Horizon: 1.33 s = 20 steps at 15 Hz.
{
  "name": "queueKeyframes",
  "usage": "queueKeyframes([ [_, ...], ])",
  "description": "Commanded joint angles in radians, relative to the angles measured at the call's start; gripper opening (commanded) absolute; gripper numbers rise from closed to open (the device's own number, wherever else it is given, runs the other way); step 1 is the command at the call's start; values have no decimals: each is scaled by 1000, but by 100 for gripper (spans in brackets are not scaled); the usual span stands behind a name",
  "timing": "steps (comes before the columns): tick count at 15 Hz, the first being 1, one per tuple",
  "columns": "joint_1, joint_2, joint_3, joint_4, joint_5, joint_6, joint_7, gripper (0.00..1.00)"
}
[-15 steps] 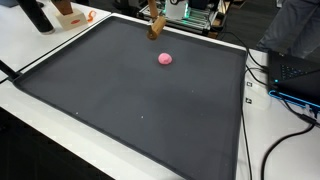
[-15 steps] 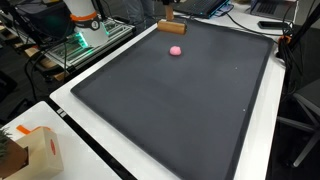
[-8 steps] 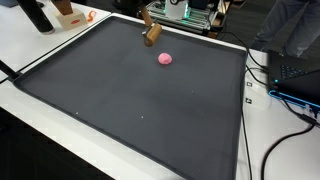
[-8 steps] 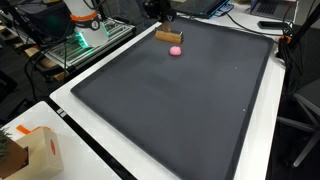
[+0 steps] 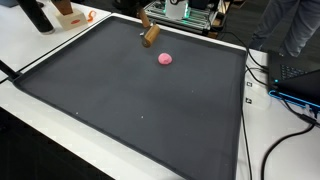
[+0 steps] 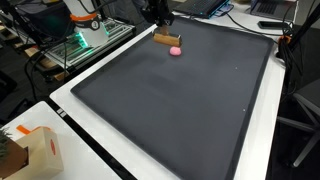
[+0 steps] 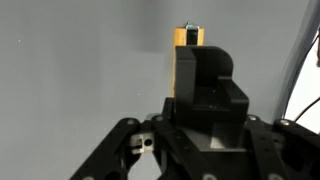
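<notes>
As you looked across the dark mat (image 5: 130, 115), the pink ball (image 5: 165, 58) lay near its far edge; just beyond, your gripper (image 5: 146, 21) was clamped on a tilted wooden roller (image 5: 151, 35). A slipping grip could have dropped it onto the ball.

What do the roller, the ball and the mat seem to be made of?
Roller: probably wood; tan, matt, with straight edges. Ball: possibly foam or soft rubber; even pink with no shine, but too small to be sure. Mat: looks like a dark grey fabric or rubber sheet; flat, matt, with a thin black rim.
</notes>
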Motion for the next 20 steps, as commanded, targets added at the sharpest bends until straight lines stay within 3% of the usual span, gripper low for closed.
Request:
queueKeyframes([
  [1, -15, 0, 15, 2, 1, -3, 0, 49],
  [2, -15, 0, 15, 2, 1, -3, 0, 49],
  [3, -15, 0, 15, 2, 1, -3, 0, 24],
  [20, -117, 147, -3, 75, 43, -48, -174, 24],
])
